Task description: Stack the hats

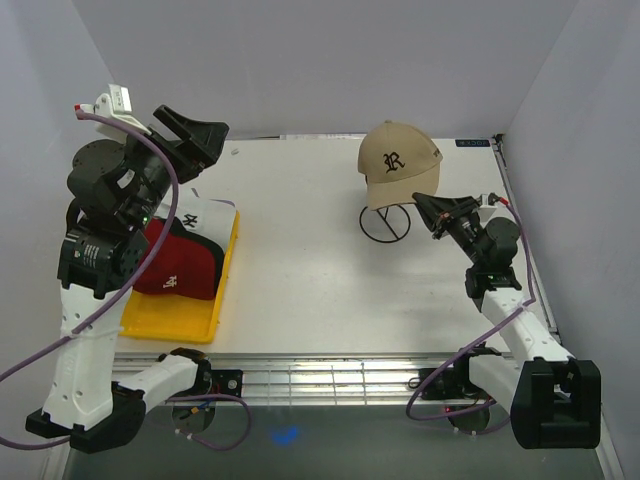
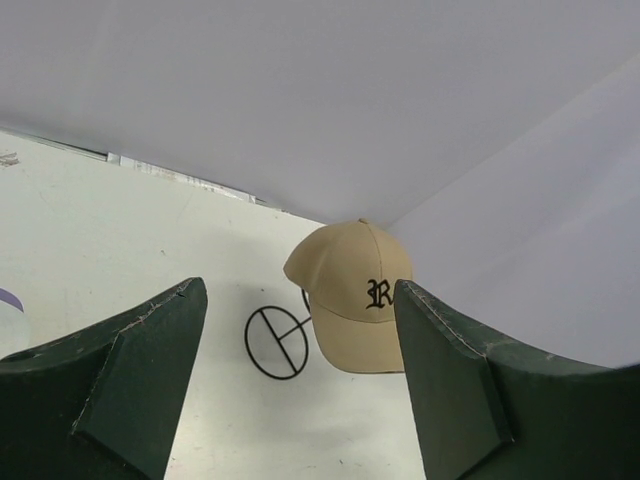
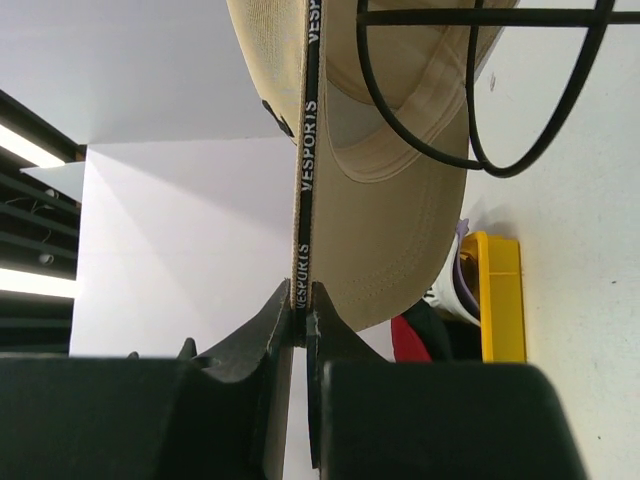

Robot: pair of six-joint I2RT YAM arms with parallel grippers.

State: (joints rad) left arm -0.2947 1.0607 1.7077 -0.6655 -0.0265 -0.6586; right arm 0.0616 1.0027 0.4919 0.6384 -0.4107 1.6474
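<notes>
A tan hat (image 1: 398, 160) with a black R is held over a black wire stand (image 1: 387, 222) at the back right of the table. My right gripper (image 1: 432, 208) is shut on its lower edge. In the right wrist view the jaws (image 3: 302, 305) pinch the tan hat (image 3: 400, 200) at its rim and black inner band. More hats lie stacked in a yellow tray (image 1: 170, 325) at the left: a red one (image 1: 180, 265) in front, a white one (image 1: 210, 215) behind. My left gripper (image 1: 195, 125) hangs open and empty above that tray, facing the tan hat (image 2: 355, 295).
White walls close the table in at the back and on both sides. The wire stand (image 2: 275, 342) has a round base ring flat on the table. The yellow tray (image 3: 500, 290) lies along the left edge, near the left arm's base.
</notes>
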